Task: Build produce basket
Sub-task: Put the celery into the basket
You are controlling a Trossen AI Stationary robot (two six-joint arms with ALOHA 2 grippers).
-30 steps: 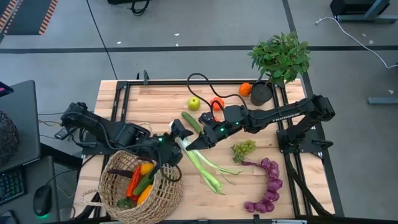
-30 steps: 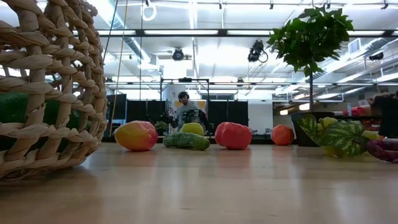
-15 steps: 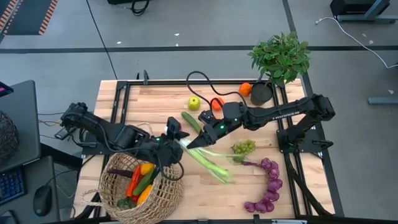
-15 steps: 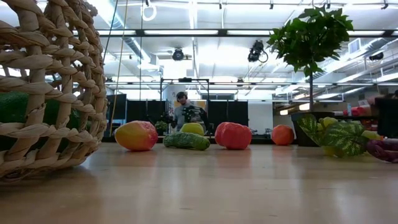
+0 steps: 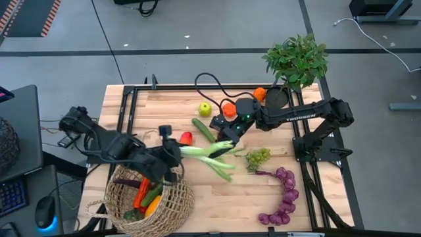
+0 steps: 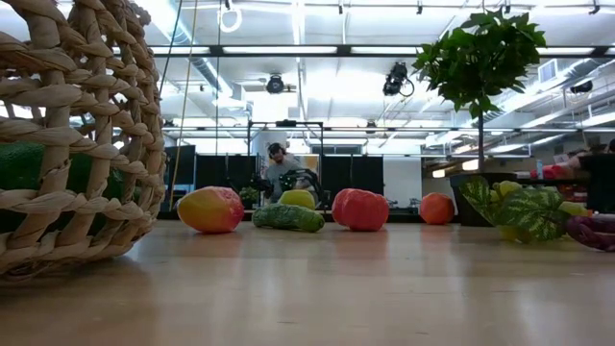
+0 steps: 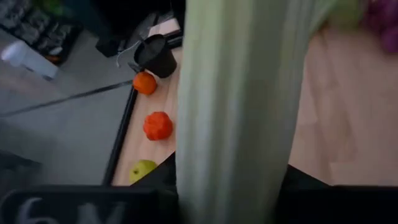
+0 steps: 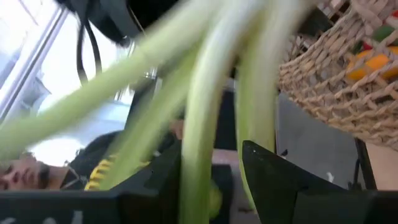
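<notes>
1. Judging the leek (image 5: 204,153): probably light, long and floppy, stiff at the pale stalk and limp in the green leaves, so likely to droop and swing if carried by one end.
2. Hanging clear of the surface (image 5: 217,197), stretched between both hands, just beyond the far rim of the basket (image 5: 179,201) and left of the green grapes (image 5: 258,157).
3. Left hand (image 5: 172,153): clamped on the pale stalk end, which fills the gap between its fingers. Looks the better place to hold, being the firm part.
4. Right hand (image 5: 225,140): at the leafy end, fingers parted, leaves passing loosely between them with slack showing. No real hold there.
5. Basket at the near left, partly filled with red, yellow and green produce. Probably needs the leek angled in, stalk first.
6. Smooth pale wood, bearing a cucumber (image 5: 202,129), an apple (image 5: 205,108) and purple onions (image 5: 284,191) near right; potted plant (image 5: 296,59) at the far right corner.
7. Beyond: grey floor and a person (image 6: 279,168) far off.
</notes>
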